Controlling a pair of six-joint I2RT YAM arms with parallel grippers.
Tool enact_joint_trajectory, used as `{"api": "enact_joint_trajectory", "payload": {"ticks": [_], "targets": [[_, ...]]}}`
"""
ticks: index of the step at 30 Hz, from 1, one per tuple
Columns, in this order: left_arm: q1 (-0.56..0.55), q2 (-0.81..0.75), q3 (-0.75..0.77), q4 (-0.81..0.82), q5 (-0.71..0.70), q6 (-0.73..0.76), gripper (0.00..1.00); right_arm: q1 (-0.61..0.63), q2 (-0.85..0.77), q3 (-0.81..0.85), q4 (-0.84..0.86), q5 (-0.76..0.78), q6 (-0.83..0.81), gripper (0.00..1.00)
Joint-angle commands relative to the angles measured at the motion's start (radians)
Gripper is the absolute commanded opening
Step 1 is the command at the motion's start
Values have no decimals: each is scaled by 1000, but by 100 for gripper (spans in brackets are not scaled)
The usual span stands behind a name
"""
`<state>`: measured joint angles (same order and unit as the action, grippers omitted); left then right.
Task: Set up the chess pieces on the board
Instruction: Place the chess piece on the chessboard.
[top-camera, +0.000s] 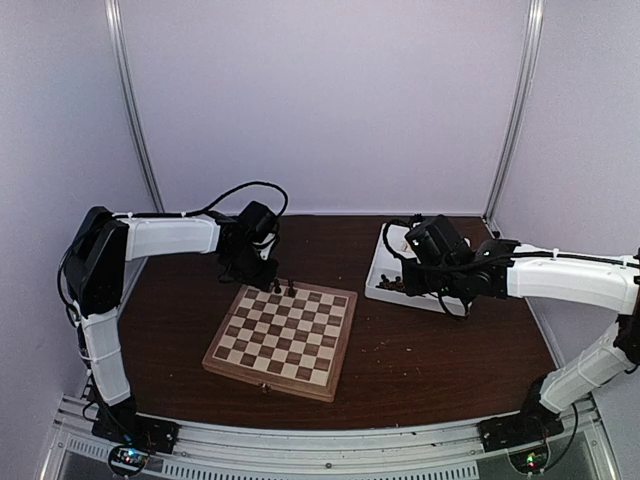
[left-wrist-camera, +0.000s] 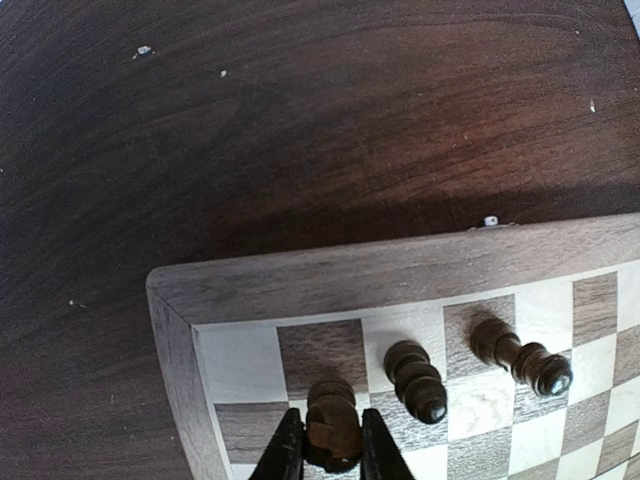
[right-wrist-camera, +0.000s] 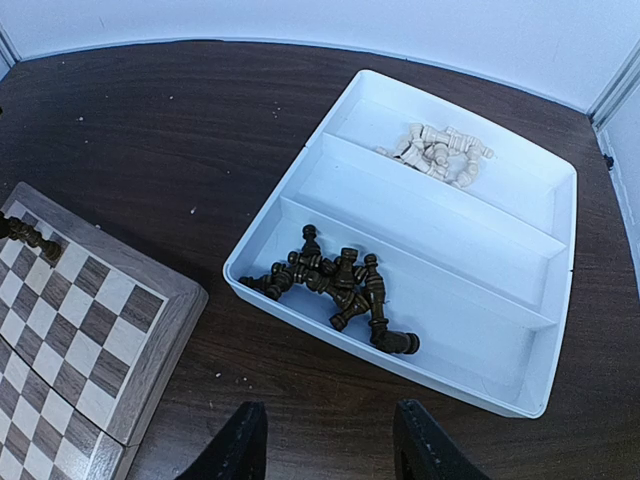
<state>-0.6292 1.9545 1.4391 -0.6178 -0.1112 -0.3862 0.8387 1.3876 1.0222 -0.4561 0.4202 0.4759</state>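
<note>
While left jaws pinch dark piece (left-wrist-camera: 332, 428), long axis upright on board (left-wrist-camera: 400, 272).

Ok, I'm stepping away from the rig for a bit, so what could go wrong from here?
1. The left gripper is shut on its held piece, close beside a standing piece on the board. Opening or pulling away could knock that neighbour over.
2. The dark pieces in the tray lie heaped and crossed, so the open right gripper may grab two or pinch one askew.
</note>
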Motion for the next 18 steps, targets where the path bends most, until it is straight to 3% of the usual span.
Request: {"api": "enact_joint_trajectory", "payload": {"ticks": [1, 18], "targets": [[7, 22, 35, 33, 1, 15, 16, -7, -22, -5, -9, 30, -2, 45], [8, 47, 52, 32, -19, 24, 21, -10, -24, -8, -12, 34, 0, 45]]}}
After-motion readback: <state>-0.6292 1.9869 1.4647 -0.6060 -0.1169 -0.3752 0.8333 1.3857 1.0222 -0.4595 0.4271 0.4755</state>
